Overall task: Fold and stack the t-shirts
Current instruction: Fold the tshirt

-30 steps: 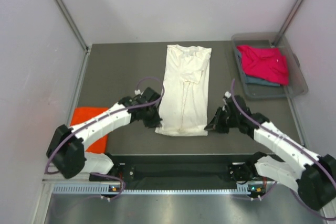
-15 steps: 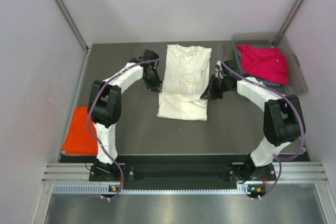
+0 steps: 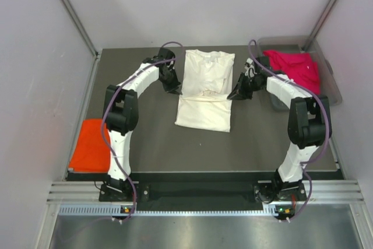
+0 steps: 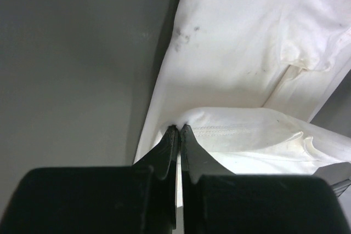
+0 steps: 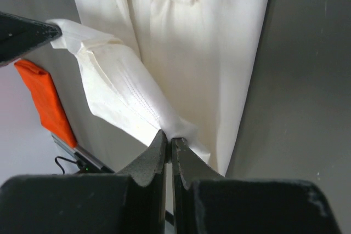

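Between the tips of the left gripper point(image 4: 179, 130) sits one corner of the hem of the cream-white t-shirt point(image 3: 204, 94); the jaws are pressed all but together, with only a thin fold of cloth between them. The right gripper point(image 5: 168, 137) has the opposite hem corner pinched the same way, its jaws just as tight. Stretched from one set of jaws to the other, the hem hangs raised as a loose band, and the shirt's body lies flat on the dark table point(image 3: 145, 138) under and beyond both grippers, running to the collar end ahead of them. Behind the jaws the cloth is doubled over itself, and its crease forms the near edge of the shirt. Well off behind the left gripper's outer side lies the orange t-shirt point(image 3: 92, 146), at the table's edge. Just past the right gripper's outer side a clear bin point(image 3: 332, 94) holds the magenta-pink t-shirt point(image 3: 294, 69). The step in hand looks like the lengthwise fold, bringing the hem up toward the shoulders, and it seems about halfway along. The next move calls for both arms to travel forward together at matching height, keeping the hem taut between them so it does not sag or skew. They should then lower it square over the middle of the shirt, short of the collar end and open both jaws at once.
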You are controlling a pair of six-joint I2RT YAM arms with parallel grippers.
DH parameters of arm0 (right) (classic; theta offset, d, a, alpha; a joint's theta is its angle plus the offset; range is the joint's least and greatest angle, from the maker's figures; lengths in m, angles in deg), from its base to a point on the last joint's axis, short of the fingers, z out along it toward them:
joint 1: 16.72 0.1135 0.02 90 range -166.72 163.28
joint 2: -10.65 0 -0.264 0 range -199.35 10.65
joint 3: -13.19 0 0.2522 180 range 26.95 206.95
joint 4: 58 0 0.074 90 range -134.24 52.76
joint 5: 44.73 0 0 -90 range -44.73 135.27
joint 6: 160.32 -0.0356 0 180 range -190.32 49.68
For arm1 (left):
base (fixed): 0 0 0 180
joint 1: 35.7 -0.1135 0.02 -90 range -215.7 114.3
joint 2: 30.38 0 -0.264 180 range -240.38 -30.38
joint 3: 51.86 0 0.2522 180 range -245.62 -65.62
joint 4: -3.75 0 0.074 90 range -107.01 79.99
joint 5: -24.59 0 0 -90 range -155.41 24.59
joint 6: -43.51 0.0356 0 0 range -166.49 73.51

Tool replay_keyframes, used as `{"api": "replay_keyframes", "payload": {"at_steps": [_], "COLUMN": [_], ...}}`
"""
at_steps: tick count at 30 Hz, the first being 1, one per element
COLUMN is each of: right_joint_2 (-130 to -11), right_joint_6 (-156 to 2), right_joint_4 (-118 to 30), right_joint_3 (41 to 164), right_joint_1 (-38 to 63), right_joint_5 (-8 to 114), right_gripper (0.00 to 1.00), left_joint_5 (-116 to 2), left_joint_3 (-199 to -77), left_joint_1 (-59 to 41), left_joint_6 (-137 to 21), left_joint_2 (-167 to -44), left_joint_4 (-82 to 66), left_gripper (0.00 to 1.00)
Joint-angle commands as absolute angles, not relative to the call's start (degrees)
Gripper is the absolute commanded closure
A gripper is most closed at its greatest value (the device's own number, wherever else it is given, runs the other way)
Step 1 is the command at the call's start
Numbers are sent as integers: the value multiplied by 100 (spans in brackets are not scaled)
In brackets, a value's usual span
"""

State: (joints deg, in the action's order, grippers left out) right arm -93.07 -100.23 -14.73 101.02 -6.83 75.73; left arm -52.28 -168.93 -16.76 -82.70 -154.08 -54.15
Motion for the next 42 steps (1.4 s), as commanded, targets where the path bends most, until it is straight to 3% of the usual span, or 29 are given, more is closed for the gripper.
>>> {"api": "replay_keyframes", "payload": {"at_steps": [1,22,33,35,37,38,39,40,42], "right_joint_2": [-9552,-10633,-11134,-11335,-11537,-11800,-11907,-11977,-11961], "right_joint_6": [-9835,-9607,-9739,-9756,-9626,-9511,-9371,-9152,-9001], "right_joint_4": [-1462,-1076,-1023,-997,-778,-542,139,416,890], "right_joint_3": [10561,11686,12249,12468,13123,13537,13985,14799,15288], "right_joint_1": [-829,-1092,-1101,-1119,-1162,-1180,-1232,-1233,-1224], "right_joint_5": [7796,7919,8034,8025,7946,7676,7421,7175,6822], "right_gripper": [100,100,94,91,79,72,58,53,48], "left_joint_5": [-5134,-4625,-4458,-4370,-4553,-4702,-4947,-4976,-5099], "left_joint_3": [-17284,-18234,-18410,-18514,-18969,-19590,-19875,-20138,-20493], "left_joint_1": [-1776,-2014,-2110,-2137,-2163,-2172,-2233,-2277,-2330], "left_joint_6": [-8174,-8393,-8560,-8517,-8254,-7887,-7788,-7717,-7454], "left_joint_2": [-15571,-16406,-16599,-16661,-16897,-16985,-17108,-17118,-16804], "left_joint_4": [-5378,-5228,-5114,-5036,-5357,-5517,-5701,-5947,-6090], "left_gripper": [100,100,100,88,63,56,53,48,42]}}
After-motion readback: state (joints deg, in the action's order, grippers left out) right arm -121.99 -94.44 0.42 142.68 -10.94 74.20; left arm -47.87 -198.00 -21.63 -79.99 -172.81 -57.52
